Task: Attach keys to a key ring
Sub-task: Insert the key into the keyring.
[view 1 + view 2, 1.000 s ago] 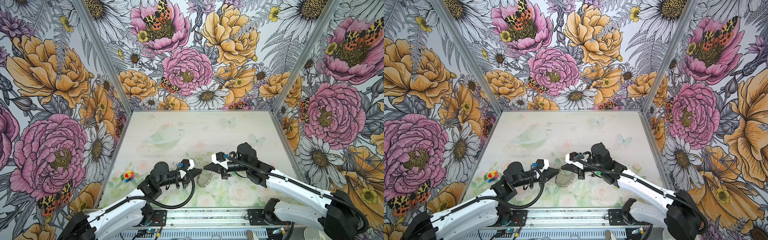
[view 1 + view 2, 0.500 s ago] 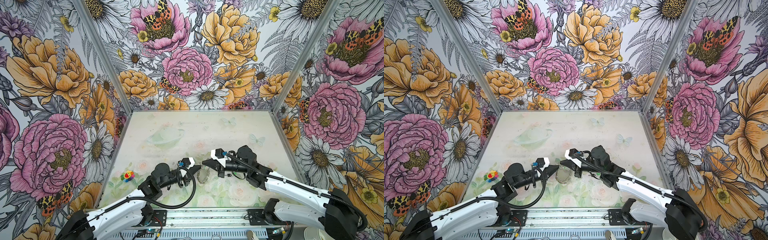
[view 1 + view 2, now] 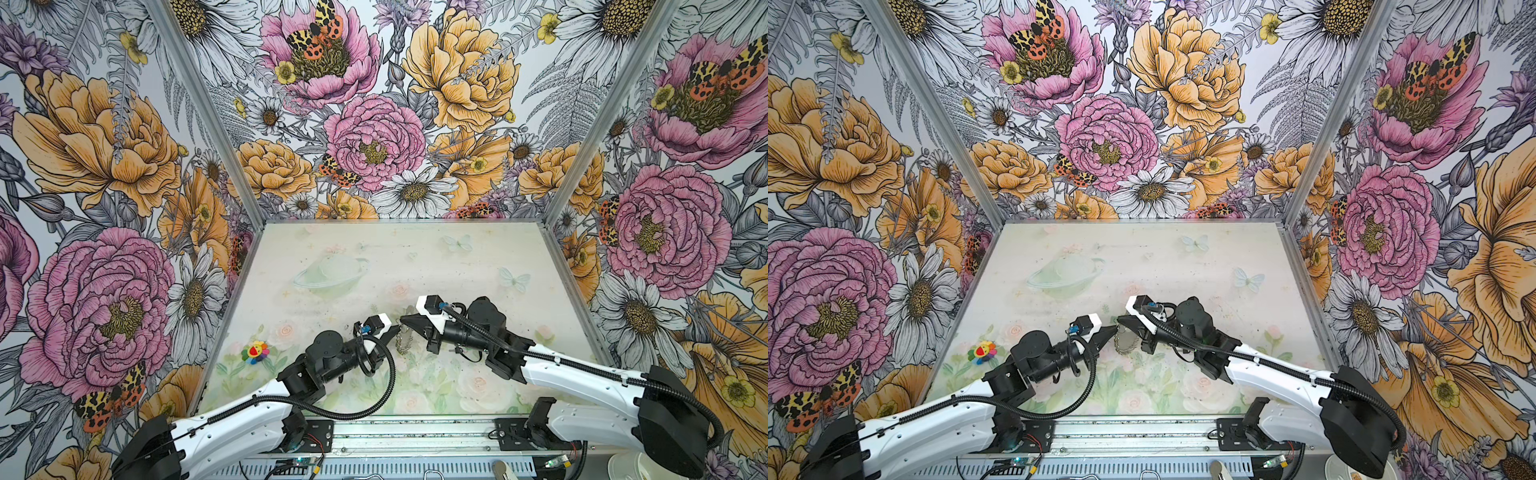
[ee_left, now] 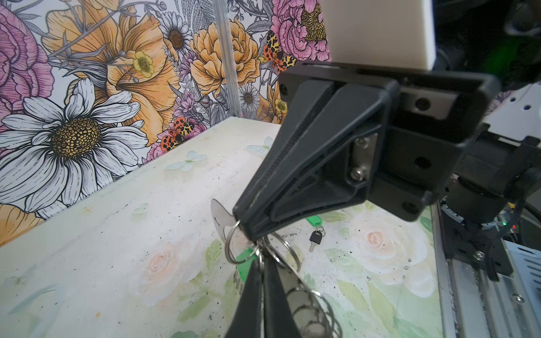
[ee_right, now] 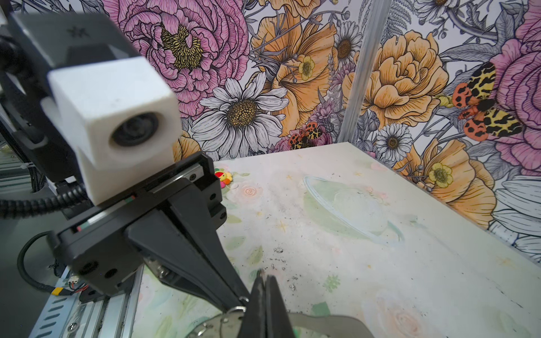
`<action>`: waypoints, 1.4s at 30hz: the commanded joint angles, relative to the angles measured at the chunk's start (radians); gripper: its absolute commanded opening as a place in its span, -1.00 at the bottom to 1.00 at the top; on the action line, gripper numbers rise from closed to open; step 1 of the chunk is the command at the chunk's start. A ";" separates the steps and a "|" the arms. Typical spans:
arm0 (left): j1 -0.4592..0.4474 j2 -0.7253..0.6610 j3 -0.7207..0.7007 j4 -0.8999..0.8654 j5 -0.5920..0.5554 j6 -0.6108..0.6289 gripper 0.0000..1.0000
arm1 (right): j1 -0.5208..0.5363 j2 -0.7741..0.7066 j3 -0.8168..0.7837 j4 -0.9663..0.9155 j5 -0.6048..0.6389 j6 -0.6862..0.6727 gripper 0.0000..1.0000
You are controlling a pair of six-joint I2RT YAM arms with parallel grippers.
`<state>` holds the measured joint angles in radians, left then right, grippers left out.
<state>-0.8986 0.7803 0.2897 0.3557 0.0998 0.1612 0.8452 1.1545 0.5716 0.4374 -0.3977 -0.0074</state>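
The key ring (image 3: 405, 341) (image 3: 1125, 343) hangs on edge above the table between both gripper tips. In the left wrist view its grey plate (image 4: 220, 218) and wire rings (image 4: 234, 245) show. My left gripper (image 4: 260, 262) (image 3: 394, 331) is shut on a wire ring at the plate's edge. My right gripper (image 5: 265, 278) (image 3: 402, 321) is shut on the plate (image 5: 325, 322), tip to tip with the left one. One of the keys hangs by its green tag (image 4: 245, 257) behind the rings; whether it is threaded on I cannot tell. A second dark key (image 4: 315, 237) with its green tag (image 4: 312, 221) lies on the table under the right gripper.
A small rainbow flower toy (image 3: 255, 351) (image 3: 982, 352) lies near the table's left side. Flower-printed walls close in three sides. A metal rail (image 3: 415, 434) carrying both arm bases runs along the front edge.
The key ring has turned from hanging broad to hanging edge-on. My right gripper has moved a little forward. Both stayed shut.
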 commanded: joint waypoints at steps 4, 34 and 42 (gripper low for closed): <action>0.014 -0.092 -0.016 -0.039 -0.006 0.016 -0.89 | -0.030 -0.024 0.002 0.030 -0.110 -0.023 -1.00; 0.007 -0.094 0.074 -0.262 -0.046 -0.385 -0.27 | -0.016 0.065 0.068 -0.086 0.060 -0.048 -1.00; -0.117 -0.021 0.094 -0.271 -0.191 -0.474 -0.04 | 0.009 0.112 0.073 0.001 0.113 -0.013 -1.00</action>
<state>-0.9859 0.7303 0.3580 0.1108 0.0002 -0.2535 0.8406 1.2556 0.6014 0.3454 -0.3176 -0.0399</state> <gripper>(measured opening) 0.478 0.047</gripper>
